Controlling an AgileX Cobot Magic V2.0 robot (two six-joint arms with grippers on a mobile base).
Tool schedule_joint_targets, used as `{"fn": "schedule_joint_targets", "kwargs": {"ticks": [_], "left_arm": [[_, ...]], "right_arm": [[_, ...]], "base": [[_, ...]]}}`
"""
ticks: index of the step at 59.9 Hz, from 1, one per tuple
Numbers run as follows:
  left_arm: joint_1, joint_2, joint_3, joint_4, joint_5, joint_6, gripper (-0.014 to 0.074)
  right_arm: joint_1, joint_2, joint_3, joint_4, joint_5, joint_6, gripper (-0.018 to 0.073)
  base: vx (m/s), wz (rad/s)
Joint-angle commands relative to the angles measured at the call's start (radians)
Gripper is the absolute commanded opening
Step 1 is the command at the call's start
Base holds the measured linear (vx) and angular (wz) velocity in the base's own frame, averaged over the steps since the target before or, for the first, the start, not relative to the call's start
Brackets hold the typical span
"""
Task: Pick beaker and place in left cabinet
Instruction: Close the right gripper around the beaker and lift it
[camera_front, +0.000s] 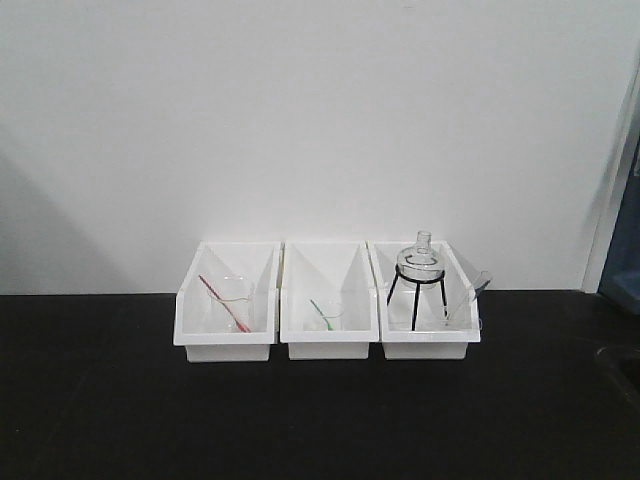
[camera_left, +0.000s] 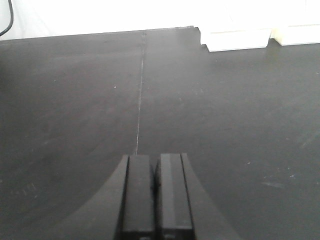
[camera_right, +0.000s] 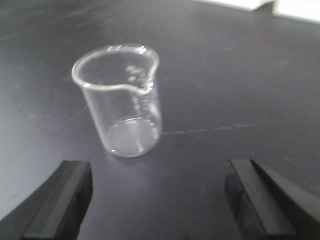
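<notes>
The left gripper hangs low over the matte black tabletop, its two dark fingers pressed together with nothing between them. Against the white wall, three white plastic bins sit side by side. The left one holds a clear glass cup with a pink rod, the middle one a smaller glass with a green rod, and the right one a round-bodied glass flask on a black tripod stand. The right gripper is spread wide and holds nothing. The small clear glass beaker stands upright on the tabletop ahead of the gap, nearer the finger on the picture's left and touching neither finger.
</notes>
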Motion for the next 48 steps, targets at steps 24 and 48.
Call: {"fn": "schedule_joint_targets", "kwargs": {"ticks": [24,48], "left_arm": [[-0.005,-0.010,-0.015,0.003,-0.075,-0.004,0.0004],[-0.005,-0.010,-0.015,0.003,-0.075,-0.004,0.0004]], "right_arm": [[0.038,0.129,-0.226,-0.098,-0.221,0.011,0.0581],[0.177,0.237,-0.405,0.029,-0.220,0.013,0.0575]], "base": [[0.00,0.00],[0.00,0.00]]}}
